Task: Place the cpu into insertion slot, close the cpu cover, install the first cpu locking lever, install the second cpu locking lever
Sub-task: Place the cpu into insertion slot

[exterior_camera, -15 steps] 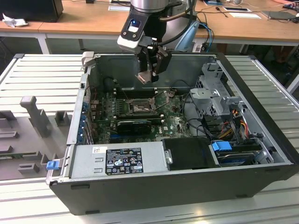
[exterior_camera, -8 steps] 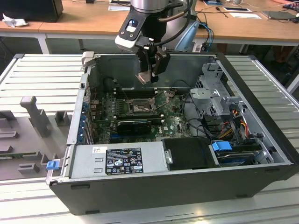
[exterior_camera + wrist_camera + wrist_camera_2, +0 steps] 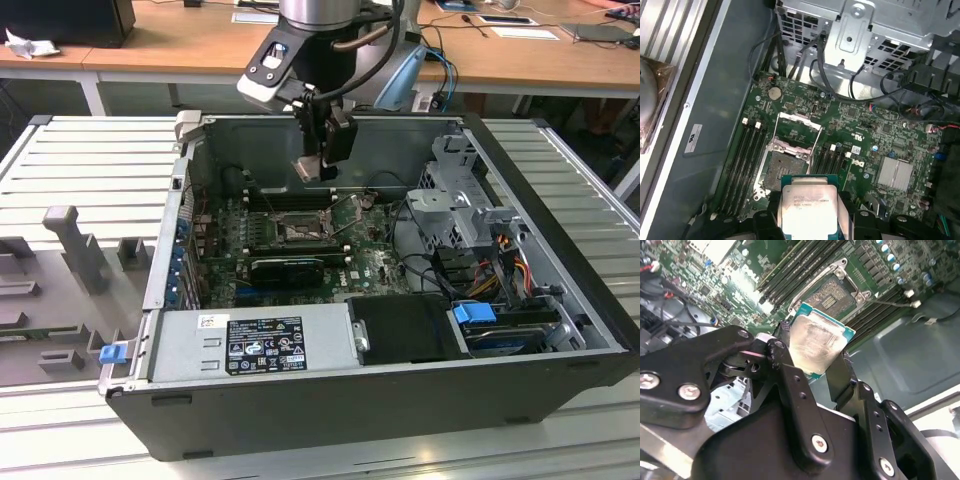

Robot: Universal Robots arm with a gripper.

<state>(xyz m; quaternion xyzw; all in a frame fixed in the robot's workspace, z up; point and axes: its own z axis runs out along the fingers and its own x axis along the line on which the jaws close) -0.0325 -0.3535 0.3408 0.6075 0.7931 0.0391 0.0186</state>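
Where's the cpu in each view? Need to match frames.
Exterior view: the cpu hangs in the jaws, above the motherboard inside the case.
Second wrist view: cpu, silver face, between the jaws.
First wrist view: cpu, between the jaws, near the socket.
Shared landmark: the insertion slot, pin field uncovered.

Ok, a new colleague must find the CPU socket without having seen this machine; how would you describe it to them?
Look into the open computer case at the green motherboard. Between the two banks of long black memory slots lies the insertion slot. Unlike them it is square, with a gold-brown pin field and its silver cpu cover swung up.
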